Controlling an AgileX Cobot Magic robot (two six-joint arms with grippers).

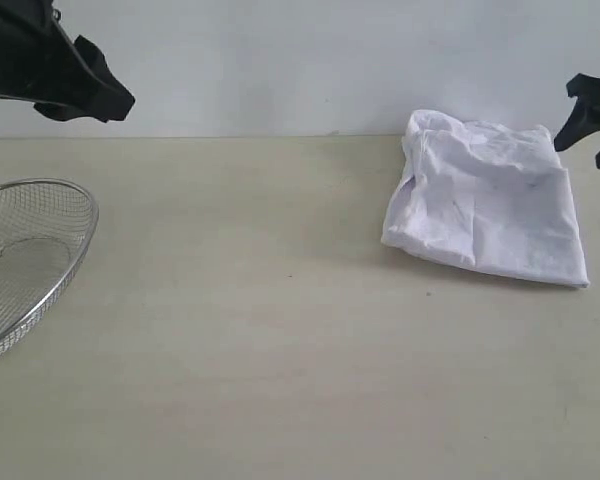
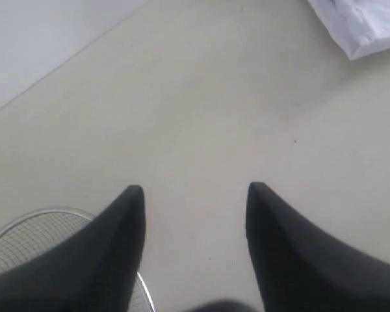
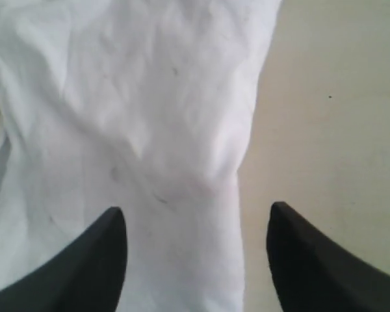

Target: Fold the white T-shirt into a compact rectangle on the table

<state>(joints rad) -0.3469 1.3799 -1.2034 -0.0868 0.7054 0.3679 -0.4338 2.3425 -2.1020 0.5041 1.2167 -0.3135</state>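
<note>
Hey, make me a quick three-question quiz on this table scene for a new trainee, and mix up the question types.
1. True or false: the white T-shirt lies folded on the table, apart from the wire-mesh basket.
2. Which gripper hangs over the T-shirt? A) left B) right
3. Fill in: both grippers' jaws stand ____.
Key: 1 true. 2 B, the right gripper; the left gripper is near the basket. 3 open.

T-shirt [image 1: 485, 205]: right of frame, on table [image 1: 280, 350] | basket [image 1: 25, 250]: left edge, on table, well apart from T-shirt | right gripper [image 1: 581, 155]: upper right edge, near T-shirt
</note>
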